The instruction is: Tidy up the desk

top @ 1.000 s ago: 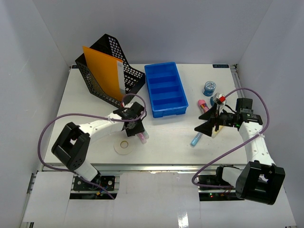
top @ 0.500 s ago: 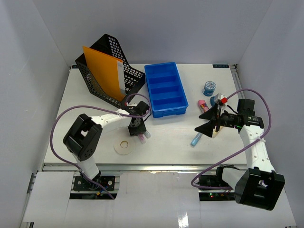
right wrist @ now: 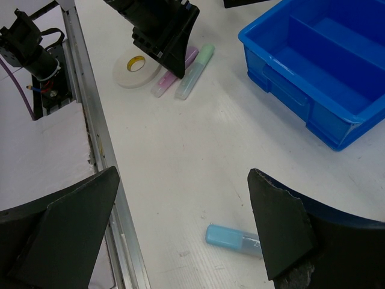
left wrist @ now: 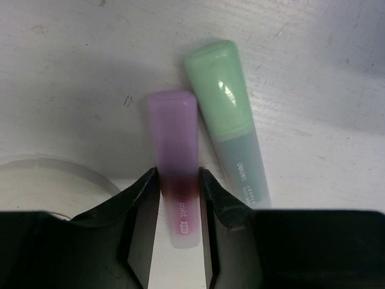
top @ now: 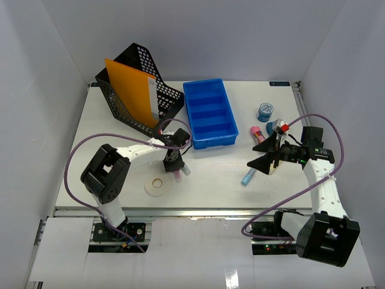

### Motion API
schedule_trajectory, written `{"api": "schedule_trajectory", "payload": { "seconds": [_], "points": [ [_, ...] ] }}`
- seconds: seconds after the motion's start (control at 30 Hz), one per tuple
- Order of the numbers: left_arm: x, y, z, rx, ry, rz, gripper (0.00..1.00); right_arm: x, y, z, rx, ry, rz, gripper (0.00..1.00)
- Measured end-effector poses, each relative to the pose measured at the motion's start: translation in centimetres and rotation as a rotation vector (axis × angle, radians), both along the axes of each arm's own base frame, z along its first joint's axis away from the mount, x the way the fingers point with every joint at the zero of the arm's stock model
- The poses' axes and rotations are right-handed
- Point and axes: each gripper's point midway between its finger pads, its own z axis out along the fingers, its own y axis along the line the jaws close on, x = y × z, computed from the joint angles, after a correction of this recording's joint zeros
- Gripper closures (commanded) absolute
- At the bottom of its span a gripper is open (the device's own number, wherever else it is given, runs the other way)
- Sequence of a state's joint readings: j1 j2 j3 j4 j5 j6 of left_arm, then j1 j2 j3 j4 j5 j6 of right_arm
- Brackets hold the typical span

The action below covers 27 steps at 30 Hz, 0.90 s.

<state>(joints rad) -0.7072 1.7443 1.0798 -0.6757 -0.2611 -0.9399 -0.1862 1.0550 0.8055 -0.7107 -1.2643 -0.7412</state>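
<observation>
The left tool (left wrist: 178,186) pinches a translucent purple highlighter (left wrist: 173,126) lying flat on the scuffed white surface (left wrist: 72,72), beside a round-capped green highlighter (left wrist: 224,96). The right tool (right wrist: 183,198) gapes wide above that surface.

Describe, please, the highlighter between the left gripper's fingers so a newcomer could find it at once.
Start at the blue tray; just in front of its near-left corner two highlighters lie side by side on the desk, beside a tape roll. It is the purple highlighter, nearer the roll, not its green neighbour.
</observation>
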Motion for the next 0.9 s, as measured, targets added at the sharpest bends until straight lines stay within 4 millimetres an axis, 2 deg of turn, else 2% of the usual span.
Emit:
{"api": "schedule_trajectory", "payload": {
  "seconds": [0.3,0.43,0.5,0.6,0.77,0.9],
  "points": [
    [-0.2,0.3,0.1,-0.006,-0.023,0.000,0.91,0.2,-0.4,0.0,0.004,-0.001,-0.018,0.06],
    [-0.5,0.7,1.0,0.004,-0.052,-0.026,0.96,0.3,-0.6,0.1,0.011,-0.002,-0.023,0.06],
    [-0.4,0.3,2.5,-0.004,-0.099,-0.059,0.97,0.3,-0.6,0.1,0.016,0.000,-0.023,0.06],
    [-0.2,-1.2,5.9,-0.023,-0.194,-0.174,0.97,0.4,-0.7,0.1,0.020,0.006,-0.026,0.06],
    [1.8,-5.3,12.5,-0.061,-0.361,-0.443,0.98,0.4,-0.8,0.1,0.022,0.005,-0.031,0.06],
    [4.0,-8.7,16.0,-0.046,-0.462,-0.722,0.96,0.4,-0.8,0.1,0.024,0.005,-0.030,0.06]
  ]
}}
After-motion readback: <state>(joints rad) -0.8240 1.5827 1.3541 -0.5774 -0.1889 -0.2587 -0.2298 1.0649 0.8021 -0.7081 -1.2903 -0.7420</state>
